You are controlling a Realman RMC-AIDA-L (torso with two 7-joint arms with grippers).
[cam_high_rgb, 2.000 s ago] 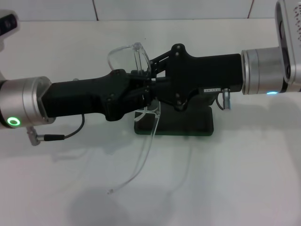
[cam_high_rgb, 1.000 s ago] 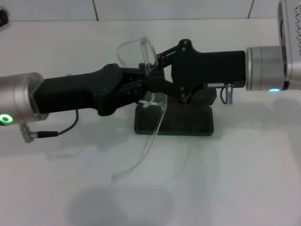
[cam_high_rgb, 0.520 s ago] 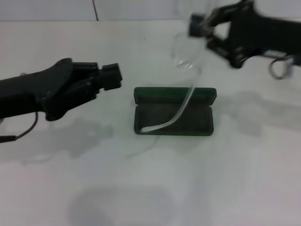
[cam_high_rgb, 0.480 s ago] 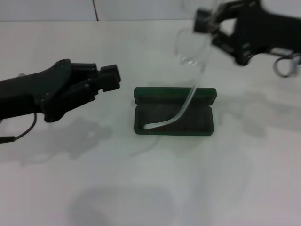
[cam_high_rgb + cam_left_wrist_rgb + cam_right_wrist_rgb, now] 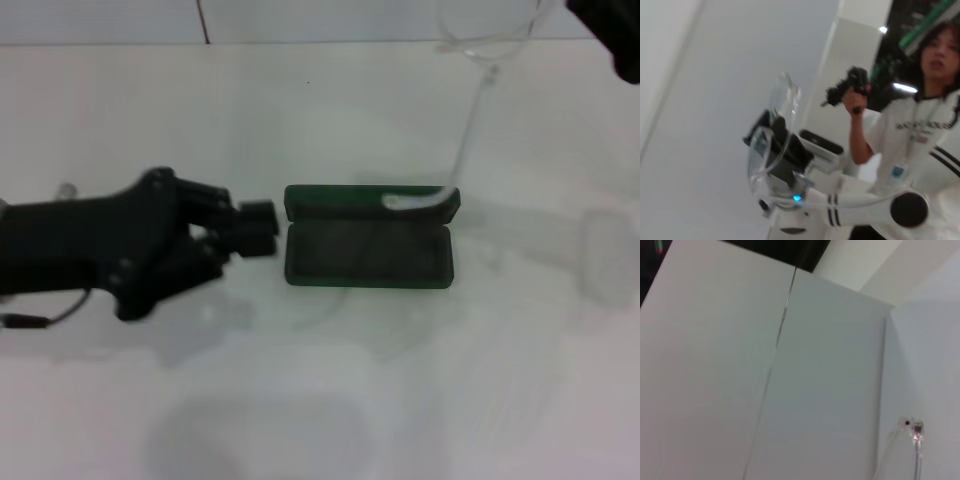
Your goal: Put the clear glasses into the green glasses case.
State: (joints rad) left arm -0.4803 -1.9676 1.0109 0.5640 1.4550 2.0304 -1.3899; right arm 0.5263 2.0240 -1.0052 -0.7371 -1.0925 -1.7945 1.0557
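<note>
From the head view, the dark green hard clamshell glasses case [image 5: 368, 240] is lying open on the white table [image 5: 320, 400]. The black left gripper [image 5: 262, 228] is hovering just beside it; its fingers are nearly closed.

In the left wrist view, the right gripper [image 5: 776, 150] is pinching the light, slippery, fragile clear plastic wraparound glasses [image 5: 771, 135] high above the case; the frame is probably the safest hold.

In the right wrist view, only one thin arm tip is showing.

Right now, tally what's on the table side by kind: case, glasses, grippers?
green glasses case: 1, lying open
clear glasses: 1, lifted above the case's far right, one arm tip at the lid
left gripper: 1, beside the case
right gripper: 1, holding the glasses
Total: 4
</note>
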